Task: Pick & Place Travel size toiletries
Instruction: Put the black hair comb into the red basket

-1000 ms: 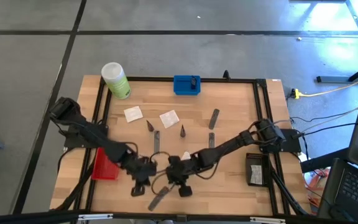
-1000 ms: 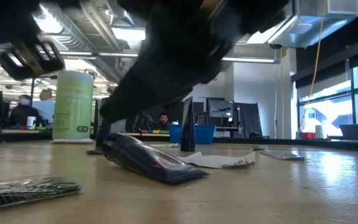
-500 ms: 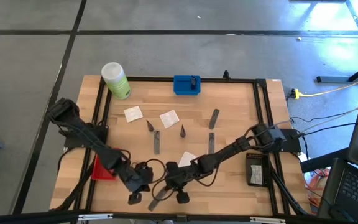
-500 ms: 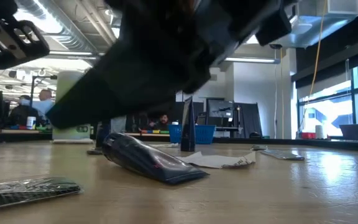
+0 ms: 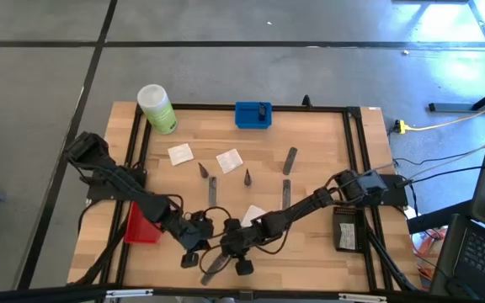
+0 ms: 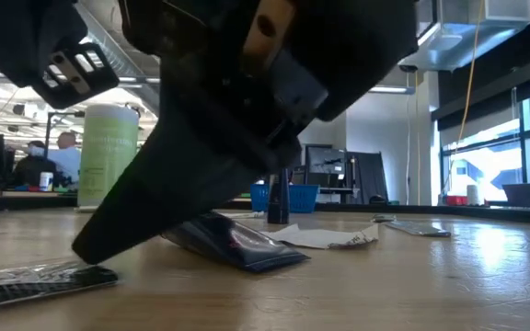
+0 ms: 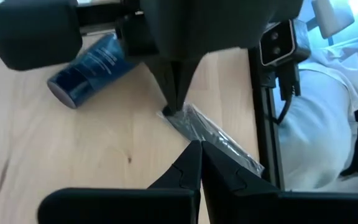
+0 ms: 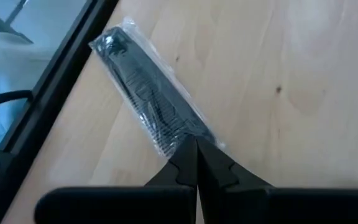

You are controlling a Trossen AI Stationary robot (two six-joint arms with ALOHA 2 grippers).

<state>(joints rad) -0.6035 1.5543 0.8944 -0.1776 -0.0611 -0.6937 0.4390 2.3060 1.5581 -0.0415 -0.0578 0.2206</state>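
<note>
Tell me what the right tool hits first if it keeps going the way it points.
The right tool, shut, points at the clear packet holding a dark comb; its tips already sit at the packet's end, so that comes first.

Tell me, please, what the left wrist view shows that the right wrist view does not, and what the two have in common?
Only the left wrist view shows the dark navy tube lying on the wooden table, and the right end effector with its shut tips pressed on one end of the clear packet.

Only the right wrist view shows the packet's whole length, with a dark comb inside.

Both show that packet near the table's black edge rail, and each arm's own shut fingers; the left end effector is beside the packet.
</note>
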